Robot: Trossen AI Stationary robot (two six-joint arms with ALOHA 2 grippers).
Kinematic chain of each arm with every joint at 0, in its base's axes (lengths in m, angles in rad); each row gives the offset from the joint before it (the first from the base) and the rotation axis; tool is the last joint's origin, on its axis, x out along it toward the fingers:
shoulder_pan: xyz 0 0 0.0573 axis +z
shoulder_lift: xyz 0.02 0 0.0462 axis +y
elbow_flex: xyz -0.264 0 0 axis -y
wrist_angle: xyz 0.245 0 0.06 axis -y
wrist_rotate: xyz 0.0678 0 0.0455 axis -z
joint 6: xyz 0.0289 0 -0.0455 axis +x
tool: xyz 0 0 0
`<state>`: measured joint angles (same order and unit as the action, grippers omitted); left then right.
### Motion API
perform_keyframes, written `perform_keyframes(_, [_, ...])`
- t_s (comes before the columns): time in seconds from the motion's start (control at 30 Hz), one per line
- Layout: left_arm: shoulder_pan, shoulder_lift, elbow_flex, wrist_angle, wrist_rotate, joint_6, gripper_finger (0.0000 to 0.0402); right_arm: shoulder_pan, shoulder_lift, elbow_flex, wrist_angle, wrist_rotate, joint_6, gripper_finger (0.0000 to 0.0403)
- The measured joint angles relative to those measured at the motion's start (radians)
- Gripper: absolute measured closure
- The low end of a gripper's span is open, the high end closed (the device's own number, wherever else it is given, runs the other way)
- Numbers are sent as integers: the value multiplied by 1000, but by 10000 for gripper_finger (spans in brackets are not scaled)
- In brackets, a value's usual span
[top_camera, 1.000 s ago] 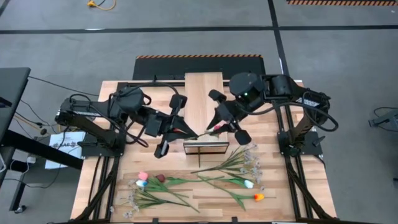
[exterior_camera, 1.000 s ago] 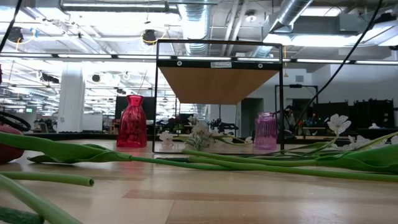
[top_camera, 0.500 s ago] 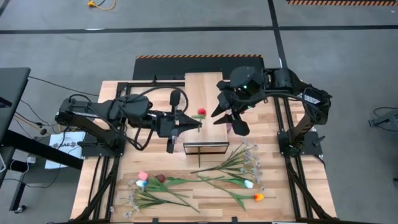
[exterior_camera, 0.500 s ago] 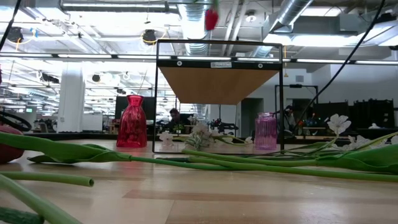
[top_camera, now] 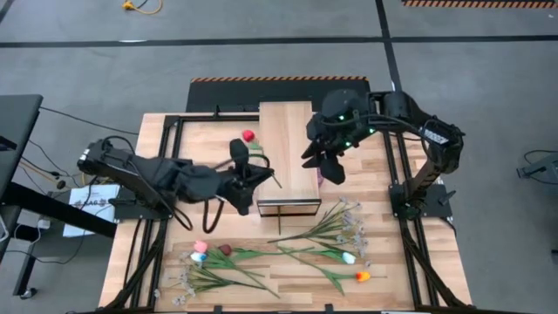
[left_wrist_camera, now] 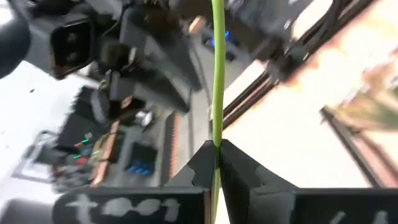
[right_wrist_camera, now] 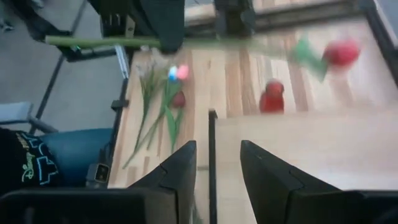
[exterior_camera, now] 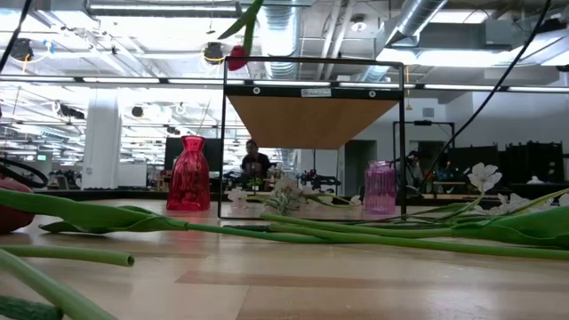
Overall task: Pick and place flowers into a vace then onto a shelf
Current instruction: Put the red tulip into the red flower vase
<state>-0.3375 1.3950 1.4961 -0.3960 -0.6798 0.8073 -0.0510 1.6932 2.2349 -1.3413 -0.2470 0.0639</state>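
My left gripper (top_camera: 260,172) is shut on a red tulip (top_camera: 248,136) in the air by the left side of the shelf (top_camera: 286,131). In the low view the tulip's head (exterior_camera: 236,58) hangs near the shelf's top left corner. My right gripper (top_camera: 323,166) stands open over the shelf's right edge, nothing between its fingers (right_wrist_camera: 180,177). A red vase (exterior_camera: 188,173) stands on the table left of the shelf and a pink vase (exterior_camera: 380,188) right of it. More flowers (top_camera: 261,260) lie flat on the table near its front edge. My left gripper pinches the tulip's green stem (left_wrist_camera: 216,144) between its two fingers, partway along it; the lower end (top_camera: 279,183) sticks out behind the hold. The fingers lie across the stem. The tulip is lifted clear, its head toward the table's far left.
The shelf's thin black frame (exterior_camera: 222,133) stands between the two vases. The stems and pale blossom sprays (top_camera: 344,222) on the table lie spread across the near half. Both arm bases and black rails (top_camera: 166,174) flank the wooden top.
A second ago the tulip lay between both grippers above the shelf's near end. My right gripper has let go and drawn back toward the far right. My left gripper has rolled and sunk a little. It has swung the tulip's head toward the table's far left.
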Motion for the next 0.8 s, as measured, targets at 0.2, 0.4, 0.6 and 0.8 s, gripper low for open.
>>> perform_keyframes(0.2, [-37, 0, -108, 73, -145, 121, 401, 69, -5, -1, -147, 143, 76, 296])
perform_keyframes(0.4, [-64, 0, -220, 233, -248, 340, 401, 174, -22, -98, -121, 434, 244, 308])
perform_keyframes(0.6, [-84, -1, -273, 257, -252, 454, 401, 248, -113, -301, 163, 641, 356, 312])
perform_keyframes(0.8, [-116, -1, -322, 254, -264, 557, 401, 231, -287, -566, 613, 631, 343, 312])
